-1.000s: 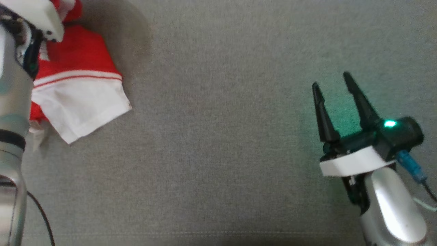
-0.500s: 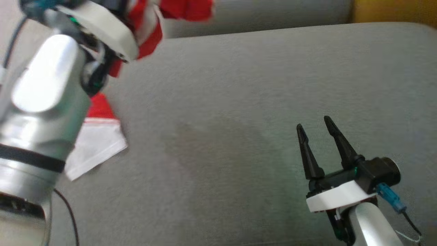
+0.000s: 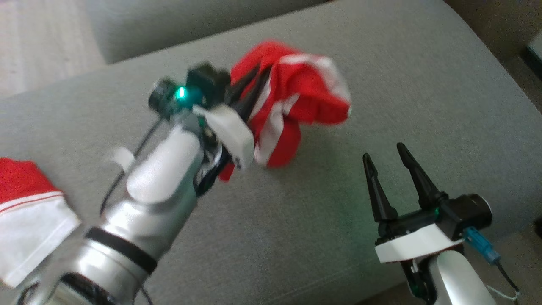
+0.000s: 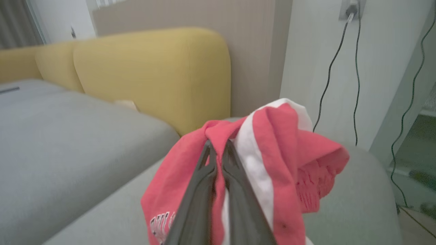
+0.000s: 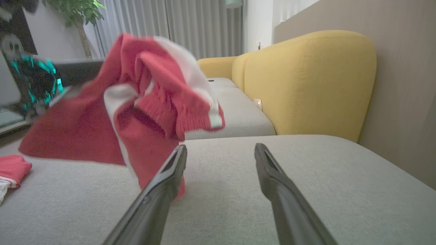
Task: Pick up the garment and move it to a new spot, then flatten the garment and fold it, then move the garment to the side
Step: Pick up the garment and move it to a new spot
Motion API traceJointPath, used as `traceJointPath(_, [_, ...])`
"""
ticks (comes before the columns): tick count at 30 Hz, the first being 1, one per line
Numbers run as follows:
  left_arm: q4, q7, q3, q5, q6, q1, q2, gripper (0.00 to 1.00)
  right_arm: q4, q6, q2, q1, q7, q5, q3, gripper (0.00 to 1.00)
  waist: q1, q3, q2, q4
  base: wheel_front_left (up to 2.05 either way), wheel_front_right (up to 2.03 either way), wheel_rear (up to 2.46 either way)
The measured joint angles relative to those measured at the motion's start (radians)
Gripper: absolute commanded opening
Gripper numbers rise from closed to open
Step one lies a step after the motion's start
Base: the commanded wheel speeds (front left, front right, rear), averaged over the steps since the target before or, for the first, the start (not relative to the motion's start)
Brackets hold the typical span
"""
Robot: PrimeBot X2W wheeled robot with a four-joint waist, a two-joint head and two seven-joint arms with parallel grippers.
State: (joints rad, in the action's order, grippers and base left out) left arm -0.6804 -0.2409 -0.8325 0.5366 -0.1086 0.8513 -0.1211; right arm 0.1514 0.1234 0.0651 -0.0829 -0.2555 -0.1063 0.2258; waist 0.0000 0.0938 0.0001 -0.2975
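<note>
The garment (image 3: 305, 89) is red with white bands and hangs bunched above the grey sofa cushion (image 3: 296, 220); its lower end is close to the fabric. My left gripper (image 3: 259, 74) is shut on its upper fold. The left wrist view shows the two fingers pressed together, with the garment (image 4: 282, 143) draped around my left gripper (image 4: 218, 144). My right gripper (image 3: 383, 151) stands open and holds nothing at the lower right, apart from the cloth. In the right wrist view the garment (image 5: 146, 102) hangs ahead and left of my right gripper (image 5: 221, 147).
A second red and white cloth (image 3: 25, 212) lies flat on the cushion at the far left, also seen as the cloth (image 5: 10, 170). A yellow sofa (image 5: 306, 78) stands behind the cushion. The cushion's rounded edge (image 3: 499, 84) drops off on the right. Cables (image 4: 327, 85) hang on the wall.
The head camera has shifted. My left arm has lifted the garment off the left of the cushion and carried it up and right, toward the middle. The right gripper stays open.
</note>
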Motion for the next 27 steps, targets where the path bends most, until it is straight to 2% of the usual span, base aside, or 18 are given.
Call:
traceJointPath(4, [-0.093, -0.007, 0.007, -0.027, 0.031, -0.077, 0.016, 0.0, -0.002, 0.0, -0.006, -0.016, 0.0, -0.01, 0.002, 1.0, 0.0002, 0.047, 0.0, -0.045, 0.0, 0.0, 0.0])
traceJointPath(10, [-0.058, -0.007, 0.075, -0.086, 0.048, -0.157, 0.047, 0.0, 0.0, 0.0, -0.01, -0.017, 0.0, -0.01, -0.007, 1.0, 0.0003, 0.08, -0.0001, -0.073, 0.0, 0.0, 0.0])
traceJointPath(11, [-0.047, -0.007, 0.082, -0.104, 0.049, -0.167, 0.05, 0.65, 0.0, 0.0, -0.01, -0.017, 0.0, -0.01, -0.008, 1.0, 0.0002, 0.077, 0.0, -0.07, 0.0, 0.0, 0.0])
traceJointPath(12, [-0.034, -0.008, 0.095, -0.12, 0.049, -0.179, 0.053, 1.0, 0.003, 0.0, -0.01, -0.017, 0.0, -0.01, -0.008, 1.0, 0.0001, 0.071, 0.0, -0.065, 0.0, 0.0, 0.0])
traceJointPath(20, [0.087, -0.008, 0.214, -0.168, 0.066, -0.334, 0.068, 1.0, 0.027, 0.0, -0.011, 0.027, 0.0, -0.008, -0.015, 1.0, -0.0002, -0.023, 0.0, 0.005, 0.0, 0.0, 0.0])
traceJointPath(27, [0.211, -0.008, 0.37, -0.204, 0.128, -0.541, 0.071, 1.0, 0.042, 0.0, -0.012, 0.078, 0.0, -0.008, -0.038, 1.0, -0.0003, -0.093, 0.0, 0.118, 0.0, 0.0, 0.0])
